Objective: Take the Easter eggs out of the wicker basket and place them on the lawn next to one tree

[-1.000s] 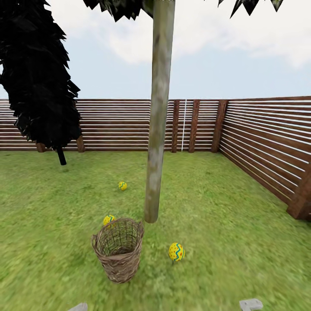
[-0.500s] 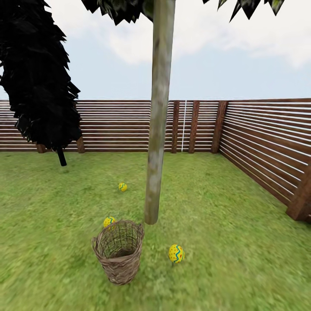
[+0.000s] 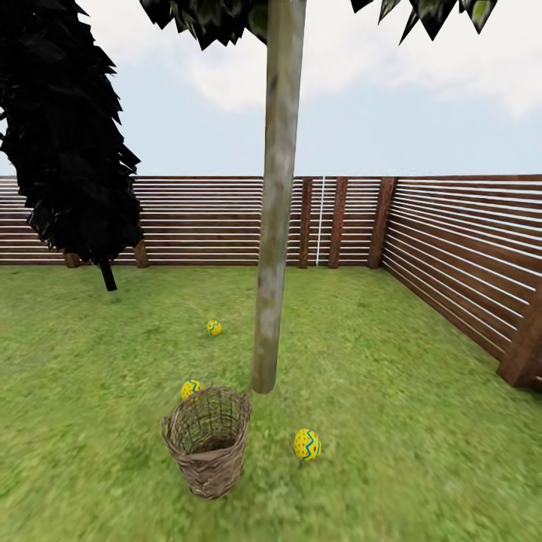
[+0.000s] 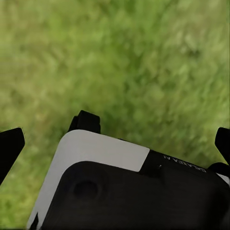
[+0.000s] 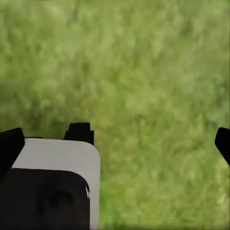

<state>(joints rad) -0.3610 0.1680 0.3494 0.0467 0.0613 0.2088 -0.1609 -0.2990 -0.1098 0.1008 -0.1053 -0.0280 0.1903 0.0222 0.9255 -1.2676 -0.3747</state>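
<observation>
The brown wicker basket (image 3: pixel 207 442) stands upright on the lawn (image 3: pixel 391 391), just in front and left of the pale trunk of the tree (image 3: pixel 274 226). No egg shows in the part of its inside that I can see. Three yellow Easter eggs lie on the grass: one (image 3: pixel 306 444) to the right of the basket, one (image 3: pixel 191 389) touching or just behind its far rim, one (image 3: pixel 214 327) farther back, left of the trunk. My left gripper (image 4: pixel 117 140) and right gripper (image 5: pixel 117 141) hang open over bare grass, holding nothing.
A dark, near-black columnar tree (image 3: pixel 68 135) stands at the back left. A brown slatted fence (image 3: pixel 452 241) closes the garden at the back and along the right, with a post (image 3: pixel 523 346) near the right edge.
The whole view has tilted up a little, so everything sits slightly lower. The grey gripper parts at the bottom edge a second ago have left the picture. Eggs and basket stay put.
</observation>
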